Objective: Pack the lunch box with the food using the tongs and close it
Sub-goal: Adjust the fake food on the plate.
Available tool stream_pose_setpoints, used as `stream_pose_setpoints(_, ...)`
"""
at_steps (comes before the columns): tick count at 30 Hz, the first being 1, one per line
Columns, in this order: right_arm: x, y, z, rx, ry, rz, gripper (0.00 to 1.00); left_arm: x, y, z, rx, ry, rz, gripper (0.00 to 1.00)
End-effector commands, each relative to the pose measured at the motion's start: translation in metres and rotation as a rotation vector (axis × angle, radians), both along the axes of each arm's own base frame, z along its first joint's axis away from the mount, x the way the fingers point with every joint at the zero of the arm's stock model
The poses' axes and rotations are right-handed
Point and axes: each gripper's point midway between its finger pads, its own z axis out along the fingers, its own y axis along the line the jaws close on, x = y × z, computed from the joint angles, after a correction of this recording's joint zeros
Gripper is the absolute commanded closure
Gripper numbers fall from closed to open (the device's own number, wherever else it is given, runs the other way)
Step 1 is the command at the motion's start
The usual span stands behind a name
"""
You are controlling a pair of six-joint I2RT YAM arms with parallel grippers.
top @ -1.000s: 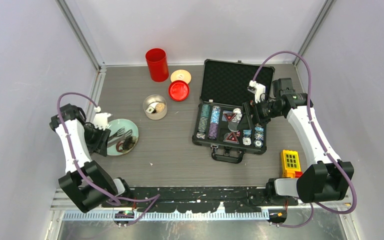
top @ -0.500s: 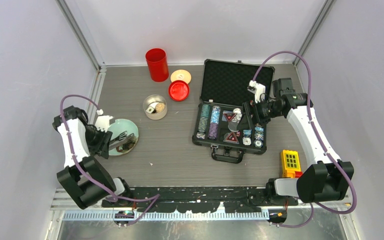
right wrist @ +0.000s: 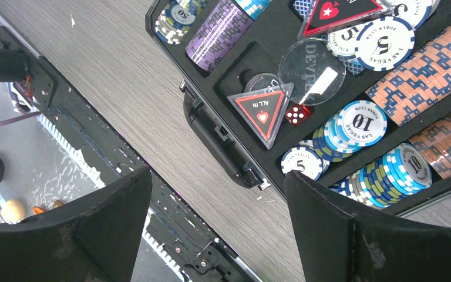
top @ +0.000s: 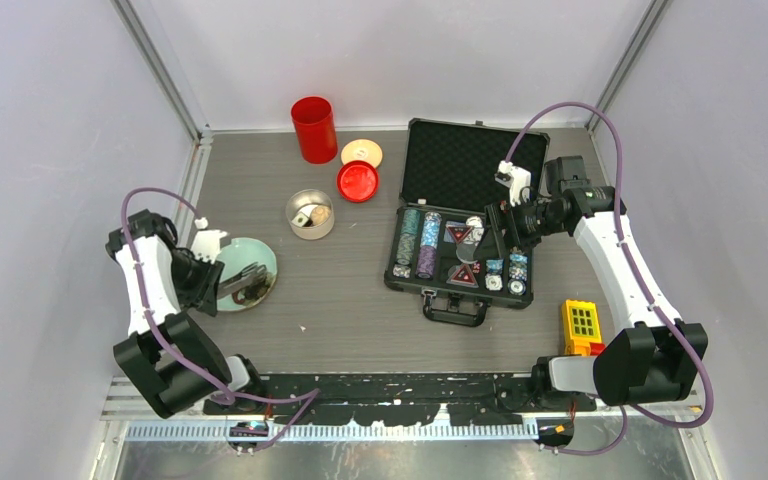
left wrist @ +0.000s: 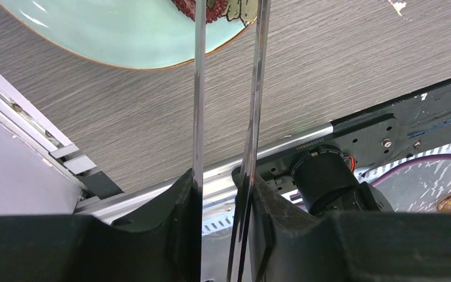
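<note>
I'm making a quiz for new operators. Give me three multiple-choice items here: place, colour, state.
1. Relative to the lunch box, the tan lid lies: A on it; B farther back, apart; C inside it.
2. The plate is: A pale green; B red; C black.
3. The left end effector is: A open, empty; B shut on the tongs; C out of view.
Answers: 1 B, a gap separates them; 2 A, the left wrist view shows it; 3 B, it pinches both tong arms.
</note>
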Motion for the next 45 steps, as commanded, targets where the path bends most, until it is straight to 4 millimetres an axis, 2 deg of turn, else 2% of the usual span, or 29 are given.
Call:
stream_pose_setpoints(1,0.003,0.001,0.007,0.014,-0.026,0.002,0.12,0.009,-0.002,0.017,-0.008,-0.043,0.017,0.71)
stream_pose_setpoints(12,0.002,0.001,0.009,0.015,-0.034,0.001,0.12,0.014,-0.004,0.035,-0.011,-0.081,0.029,0.86)
stream_pose_setpoints(24,0.002,0.000,0.009,0.011,-0.035,-0.002,0.12,0.021,-0.007,0.042,-0.045,-0.091,0.046,1.00)
stream_pose_setpoints(34,0.002,0.000,0.007,0.006,-0.032,-0.002,0.12,0.032,-0.010,0.056,-0.081,-0.115,0.064,1.00)
stream_pose_setpoints(45,0.001,-0.001,0.006,0.002,-0.031,-0.004,0.12,0.034,-0.010,0.057,-0.083,-0.119,0.068,1.00)
